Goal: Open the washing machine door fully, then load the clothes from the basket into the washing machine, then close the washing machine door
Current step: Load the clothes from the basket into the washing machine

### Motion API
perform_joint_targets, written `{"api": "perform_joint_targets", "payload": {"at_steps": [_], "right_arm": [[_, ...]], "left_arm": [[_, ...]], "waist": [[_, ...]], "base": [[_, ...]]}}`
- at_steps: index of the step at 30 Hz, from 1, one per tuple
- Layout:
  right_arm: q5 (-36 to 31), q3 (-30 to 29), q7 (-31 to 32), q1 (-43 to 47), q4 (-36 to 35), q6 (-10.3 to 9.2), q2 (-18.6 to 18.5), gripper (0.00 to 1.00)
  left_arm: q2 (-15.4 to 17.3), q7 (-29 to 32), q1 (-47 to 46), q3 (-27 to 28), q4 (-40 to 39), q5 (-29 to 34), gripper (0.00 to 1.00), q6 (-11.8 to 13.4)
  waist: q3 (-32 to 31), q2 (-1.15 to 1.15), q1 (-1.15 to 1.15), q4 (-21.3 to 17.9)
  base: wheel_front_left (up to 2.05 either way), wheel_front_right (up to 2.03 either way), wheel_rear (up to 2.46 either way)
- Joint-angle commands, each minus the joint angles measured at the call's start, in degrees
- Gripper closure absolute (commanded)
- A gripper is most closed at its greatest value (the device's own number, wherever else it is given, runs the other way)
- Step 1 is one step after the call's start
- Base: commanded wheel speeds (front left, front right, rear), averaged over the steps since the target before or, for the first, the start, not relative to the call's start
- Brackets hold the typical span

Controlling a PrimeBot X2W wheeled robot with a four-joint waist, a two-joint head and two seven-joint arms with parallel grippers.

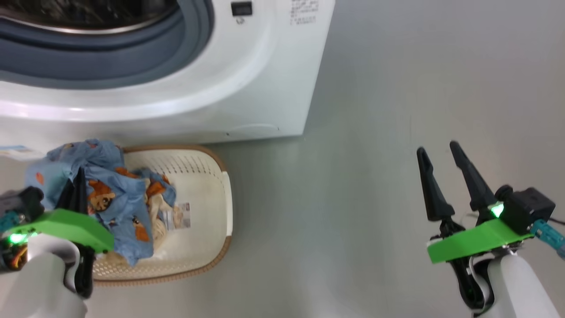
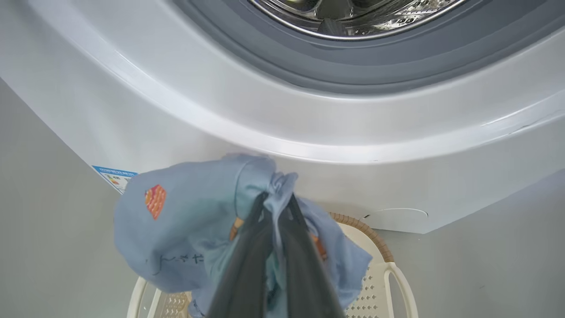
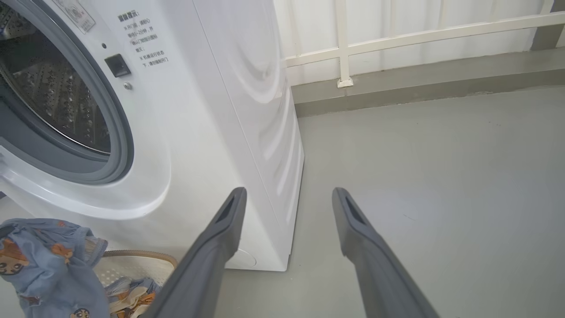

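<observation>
- One washer [image 1: 247, 88] stands on the grey floor [image 1: 375, 110]. Its mouth is uncovered, showing one steel drum [image 1: 66, 13] ringed by one grey seal [image 1: 88, 66].
- Writing on the washer front: several short lines of grey print [image 3: 143, 39] sit to the right of one black latch socket [image 3: 117, 65]. The characters are too small to read. No brand name can be made out.
- One blue sticker [image 2: 114, 176] sits low on the front, with coloured bars and text too fine to read. One round cap [image 2: 397, 216] is set low at the other corner.
- One basket [image 1: 207, 190] stands on the floor directly in front of the washer, close to its base. One paper label [image 1: 176, 216] lies on the basket bottom; its print is unreadable.
- The clothes [image 1: 119, 198] form one bundle of blue fabric with orange cartoon prints, plus some cream fabric. The bundle hangs over the left part of the basket, its lower folds reaching inside. The left wrist view shows a line of dark script on the blue cloth, illegible.
- Left gripper [image 2: 278, 198]: two fingers pinched narrow on a fold of the blue fabric, holding the clothes up below the washer mouth.
- Right gripper [image 1: 437, 148]: two fingers spread apart, holding nothing, over bare floor well to the right of the washer and basket.
</observation>
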Motion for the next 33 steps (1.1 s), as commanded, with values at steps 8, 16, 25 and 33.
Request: {"api": "perform_joint_targets", "payload": {"at_steps": [8, 16, 25, 33], "right_arm": [[1.48, 0.51, -0.27, 4.84, -0.71, 0.09, -0.98, 0.0], [2.03, 0.54, -0.27, 6.77, -0.55, 0.09, -1.41, 0.0], [2.38, -0.75, -0.27, 8.67, -1.09, 0.09, -1.77, 0.0], [2.24, -1.92, -0.27, 9.38, -1.73, 0.09, -1.82, 0.0]], "left_arm": [[0.2, -0.71, 8.62, 8.12, -11.81, 6.08, 1.0, -0.5], [-1.73, -0.71, 16.99, 13.22, -23.27, 9.62, 1.0, -1.04], [-4.33, -0.71, 27.91, 17.08, -36.52, 12.03, 1.0, -1.34], [-6.89, -0.71, 31.87, 18.55, -42.89, 12.36, 1.0, -1.44]], "waist": [[-7.65, 0.0, 0.0, 0.85], [-10.64, 0.0, 0.0, -0.09], [-11.79, 0.0, 0.0, -0.28], [-11.17, 0.0, 0.0, 0.09]], "base": [[0.0, 0.0, 0.0], [0.0, 0.0, 0.0], [0.0, 0.0, 0.0], [0.0, 0.0, 0.0]]}}
